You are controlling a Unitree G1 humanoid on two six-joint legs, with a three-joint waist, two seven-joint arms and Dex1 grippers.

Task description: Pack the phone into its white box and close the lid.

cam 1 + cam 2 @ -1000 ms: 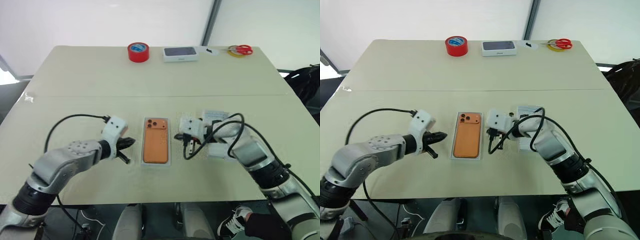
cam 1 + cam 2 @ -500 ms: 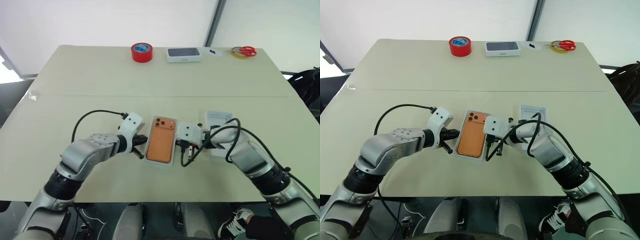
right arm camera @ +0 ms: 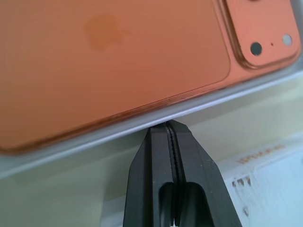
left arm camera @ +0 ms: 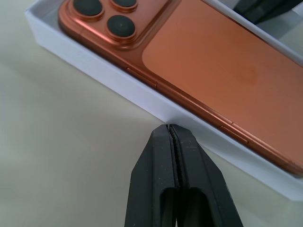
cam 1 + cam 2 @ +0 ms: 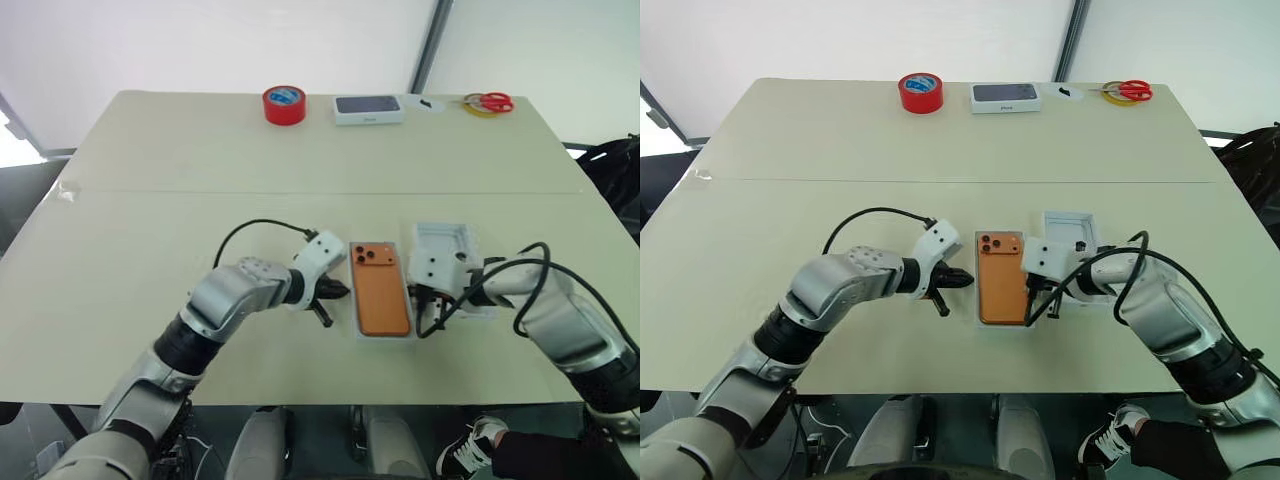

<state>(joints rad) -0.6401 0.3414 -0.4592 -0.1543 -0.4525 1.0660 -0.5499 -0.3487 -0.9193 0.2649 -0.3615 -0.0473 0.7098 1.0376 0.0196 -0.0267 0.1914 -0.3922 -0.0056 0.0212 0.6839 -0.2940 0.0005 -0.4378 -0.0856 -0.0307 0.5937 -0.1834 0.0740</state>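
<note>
Near the table's front edge, the phone (image 5: 380,287) is seen lying camera-side up inside the white box (image 4: 142,97). Both long sides are flanked by pressed-together fingertips: the left gripper (image 4: 169,128) at one wall, the right gripper (image 3: 167,125) at the other. The lid (image 5: 447,243) rests just beyond the right gripper.

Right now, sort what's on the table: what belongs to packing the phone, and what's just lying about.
For the job:
phone, lying camera-side up in the white box
lid, open side up beside the box

Lying about, at the far edge:
red tape roll
box with a dark top
scissors
</note>
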